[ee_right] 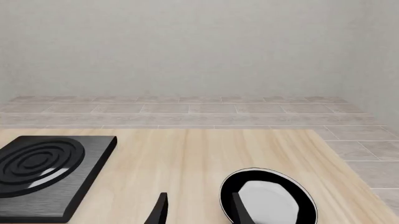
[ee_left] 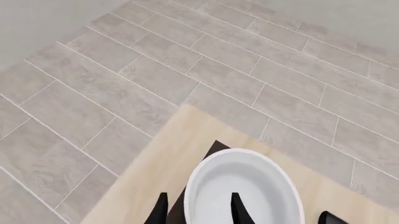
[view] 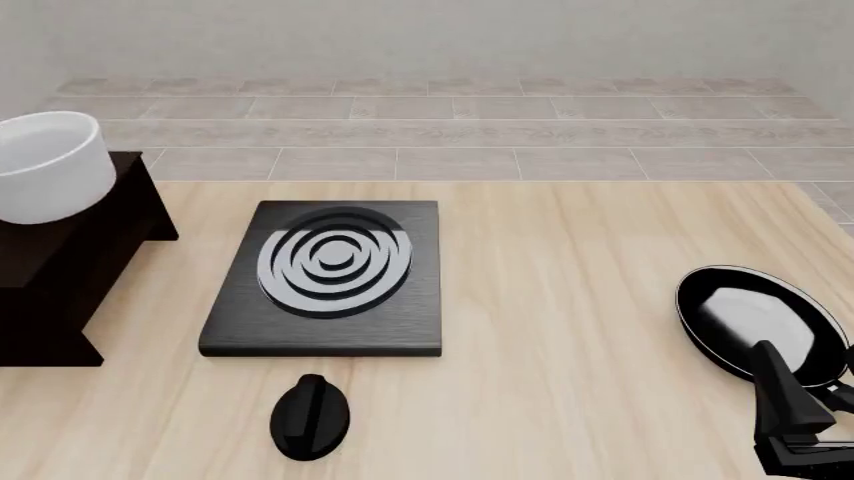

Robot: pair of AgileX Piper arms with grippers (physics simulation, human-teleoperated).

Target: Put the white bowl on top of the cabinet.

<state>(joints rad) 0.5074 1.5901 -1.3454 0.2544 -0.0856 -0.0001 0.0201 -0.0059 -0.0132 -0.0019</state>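
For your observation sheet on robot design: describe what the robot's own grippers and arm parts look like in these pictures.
Both grippers have plain black, tapered, blade-like fingers, seen in the left wrist view and the right wrist view. In the front view, the right gripper is a blocky, angular matte black assembly. No cables, markings or colours other than black show.

Black slab w/ white concentric rings [view: 324,282] lies flat, centre-left on the light wood table [view: 561,330]. Black oval knob-like piece [view: 312,418] sits just near of it, apart. Shallow black pan w/ white patch inside [view: 754,322] at right edge, well apart from slab. Grey tiled floor [view: 441,125] beyond far table edge.
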